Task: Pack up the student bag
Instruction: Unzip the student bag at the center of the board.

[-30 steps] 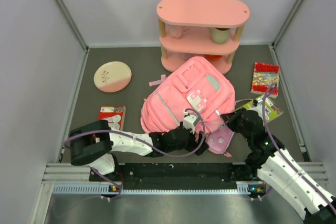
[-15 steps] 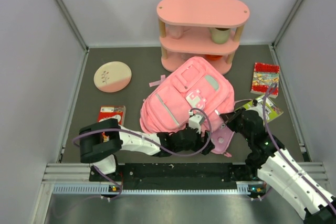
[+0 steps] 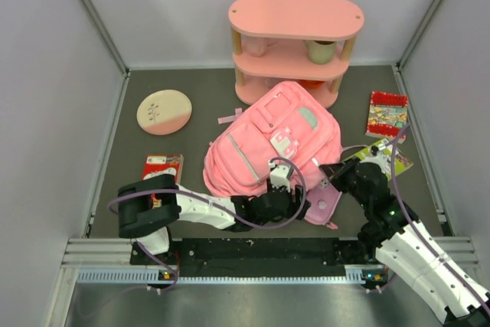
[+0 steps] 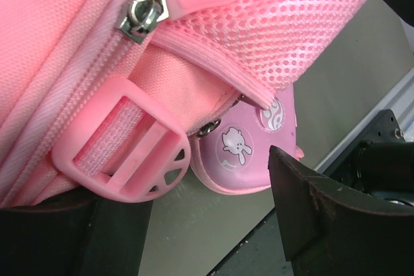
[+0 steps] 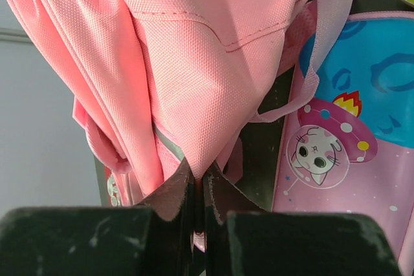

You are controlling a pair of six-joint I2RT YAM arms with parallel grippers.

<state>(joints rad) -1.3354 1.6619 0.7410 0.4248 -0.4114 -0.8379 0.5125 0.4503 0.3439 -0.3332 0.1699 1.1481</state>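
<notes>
Large pink fabric backpack (image 3: 272,147) lies flat mid-worktop toward the near edge, packing apparently barely begun: right jaws pinch a fold of its fabric, left jaws stand spread by its pink plastic buckle (image 4: 123,153), while red-covered book (image 3: 387,115), round cream-pink dish (image 3: 164,111) and red packet (image 3: 162,166) lie outside.

The student bag (image 3: 253,147) is a big, soft pink backpack lying front-up in the middle of the dark table (image 3: 191,89). It sits on a slant, one end toward the back right and the other toward the near left. Its front shows stitched zip pockets and a small pale mint-and-white flap (image 3: 285,143). The fabric looks slack and puffy rather than flat. Close up at the near edge I see a pink mesh panel (image 4: 310,24), a metal zip slider (image 4: 145,12) with a pink pull, and a pink plastic strap buckle (image 4: 123,140). A thin strap end (image 3: 228,120) pokes out at its back left.
</notes>
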